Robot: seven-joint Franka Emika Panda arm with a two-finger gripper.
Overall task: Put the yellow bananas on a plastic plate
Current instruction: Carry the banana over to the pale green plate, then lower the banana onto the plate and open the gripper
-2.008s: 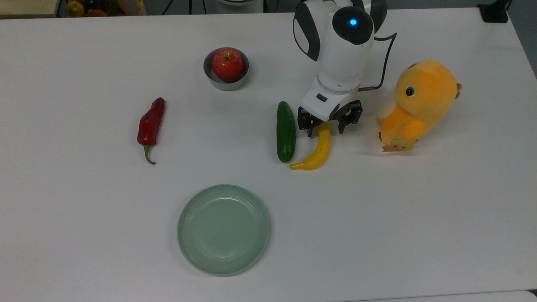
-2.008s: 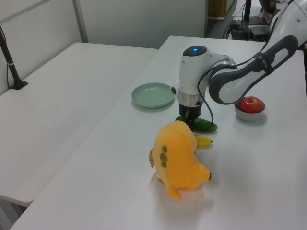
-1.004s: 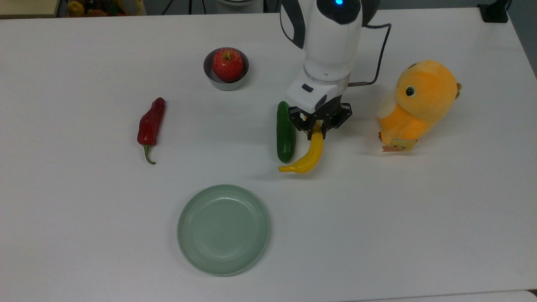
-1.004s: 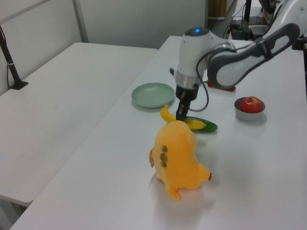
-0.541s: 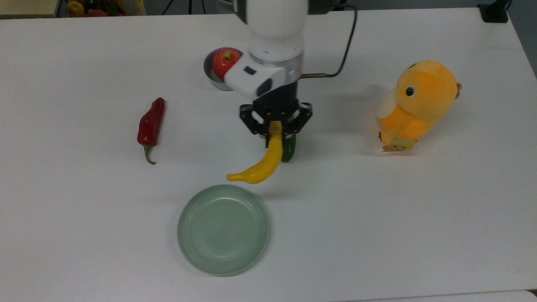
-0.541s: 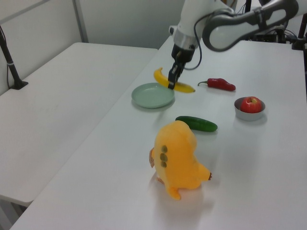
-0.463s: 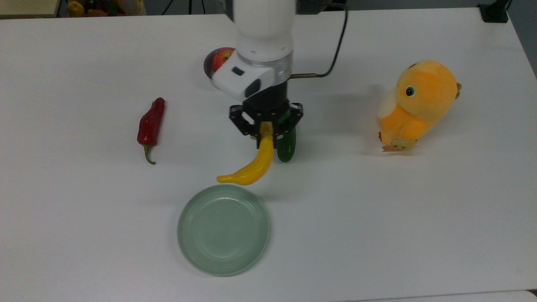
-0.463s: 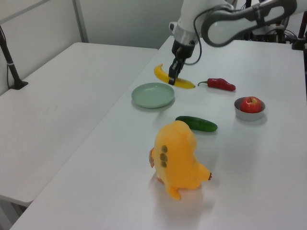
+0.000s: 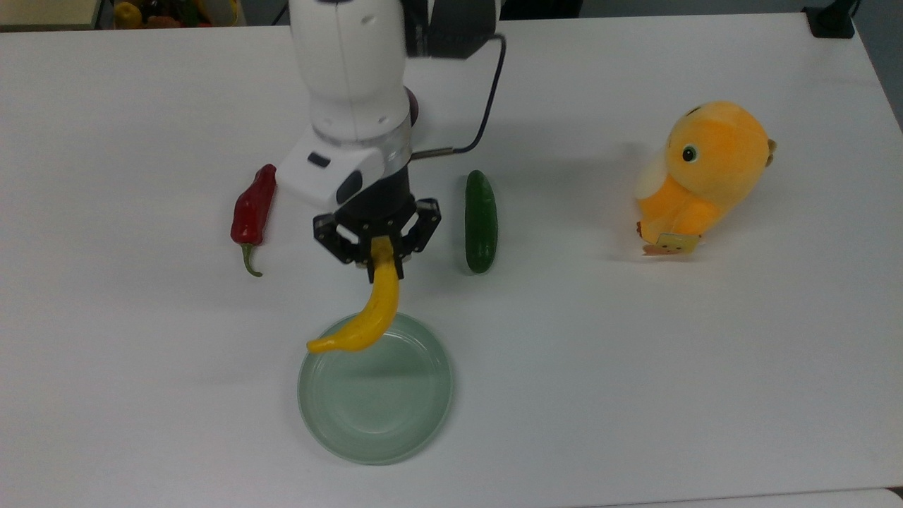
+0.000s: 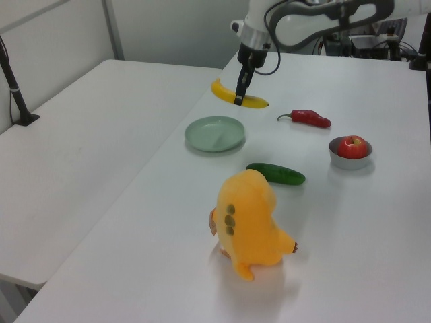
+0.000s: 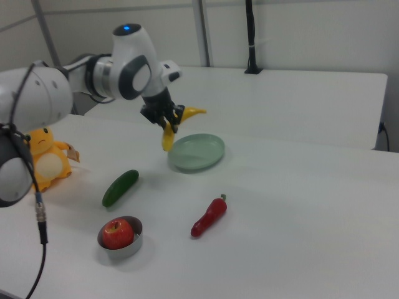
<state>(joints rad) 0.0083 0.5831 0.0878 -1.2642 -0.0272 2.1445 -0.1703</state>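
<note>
Clenched around the middle of the yellow bananas [image 9: 366, 310], the end effector [image 9: 379, 255] holds the fruit up off the white surface [image 9: 635, 367]. In the top view the curved yellow body runs down from the fingers and its pointed tip overlaps the upper rim of the plastic plate [image 9: 375, 402]. The left view tells what the top view cannot: the yellow bananas [image 10: 239, 97] hang in the air well above the plastic plate [image 10: 215, 134], with clear space between them. In the right view the end effector [image 11: 167, 123] grips the yellow bananas [image 11: 177, 124] just beside the plastic plate [image 11: 196, 152], on the right view's left.

A dark green cucumber [image 9: 480, 221] lies on the surface to the top view's right of the end effector, and a red chili pepper [image 9: 252, 210] to the top view's left. An orange plush toy [image 9: 702, 173] sits far off on the top view's right. The right view shows a red apple [image 11: 117, 232] inside a small grey bowl [image 11: 120, 240]; in the top view the white arm [image 9: 353, 77] covers most of that bowl.
</note>
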